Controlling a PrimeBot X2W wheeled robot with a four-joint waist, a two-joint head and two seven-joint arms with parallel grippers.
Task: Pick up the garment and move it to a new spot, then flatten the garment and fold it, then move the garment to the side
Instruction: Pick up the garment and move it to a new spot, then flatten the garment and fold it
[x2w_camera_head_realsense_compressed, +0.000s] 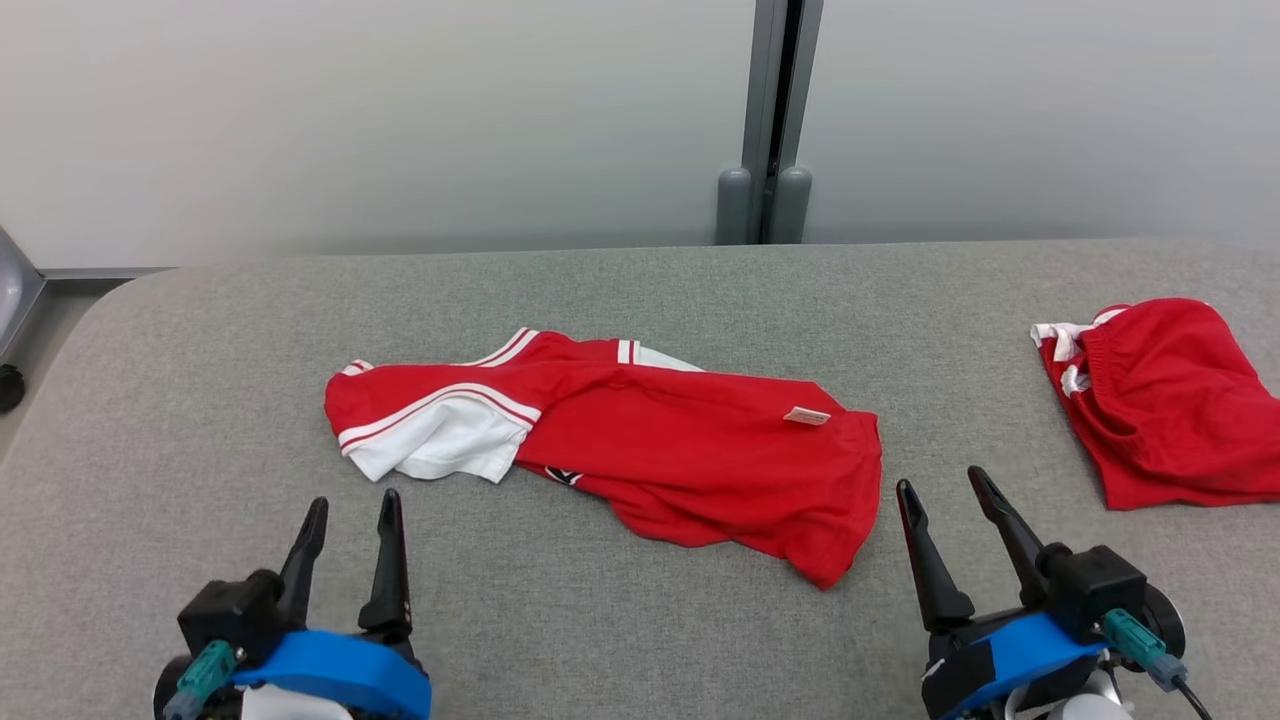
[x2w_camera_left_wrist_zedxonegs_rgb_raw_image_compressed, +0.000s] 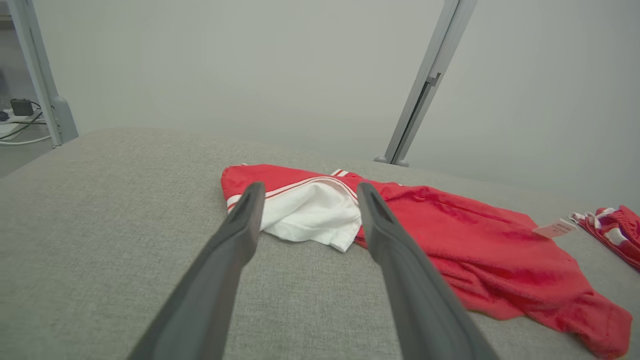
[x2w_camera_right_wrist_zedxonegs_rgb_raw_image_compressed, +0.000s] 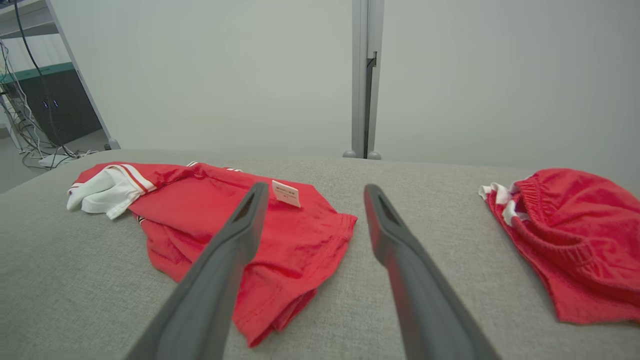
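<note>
A red shirt with white sleeve and white stripes (x2w_camera_head_realsense_compressed: 640, 440) lies crumpled across the middle of the grey padded table (x2w_camera_head_realsense_compressed: 600, 620), with a small white tag on its right part. In the left wrist view the shirt (x2w_camera_left_wrist_zedxonegs_rgb_raw_image_compressed: 450, 235) shows its white sleeve just beyond my fingertips. My left gripper (x2w_camera_head_realsense_compressed: 350, 510) is open, near the table's front, just short of the white sleeve. My right gripper (x2w_camera_head_realsense_compressed: 945, 485) is open, just right of the shirt's (x2w_camera_right_wrist_zedxonegs_rgb_raw_image_compressed: 210, 210) lower right hem. Neither holds anything.
A second red garment with an elastic waistband (x2w_camera_head_realsense_compressed: 1160, 400) lies bunched at the table's right edge, also seen as red shorts (x2w_camera_right_wrist_zedxonegs_rgb_raw_image_compressed: 565, 235) in the right wrist view. A grey wall with a vertical post (x2w_camera_head_realsense_compressed: 770, 120) stands behind the table.
</note>
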